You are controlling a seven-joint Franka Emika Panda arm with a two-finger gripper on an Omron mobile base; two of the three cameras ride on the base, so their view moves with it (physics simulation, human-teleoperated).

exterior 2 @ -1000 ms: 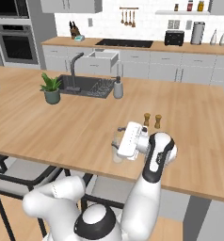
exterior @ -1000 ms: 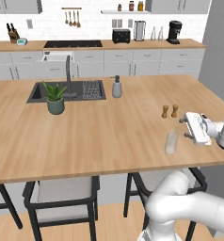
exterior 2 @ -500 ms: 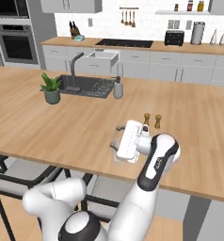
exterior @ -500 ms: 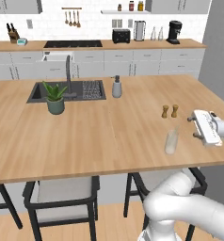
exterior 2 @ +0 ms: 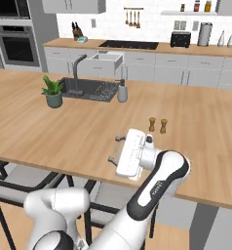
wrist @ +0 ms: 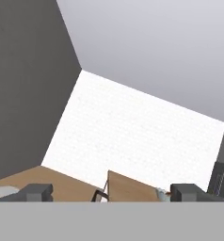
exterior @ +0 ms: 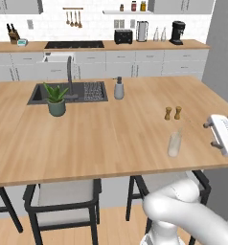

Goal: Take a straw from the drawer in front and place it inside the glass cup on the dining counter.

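My tool (exterior: pixel 208 132) hangs with its fingers spread wide and empty, off the near right edge of the bench (exterior: pixel 87 134). The glass cup (exterior: pixel 174 144) stands on the wood just left of it, with the thin pale straw (exterior: pixel 178 132) leaning inside. Two brown shakers (exterior: pixel 173 113) stand behind the cup; the drawer (exterior 2: pixel 107 60) is open below the far worktop.

Glass cup (exterior: pixel 174 144) on dining counter (exterior: pixel 101 136), before shakers (exterior: pixel 172 113); hand (exterior: pixel 212 134) right of cup.

Bright, even rendered light, faint soft shadows, slightly blurry low-resolution frames, no glare.
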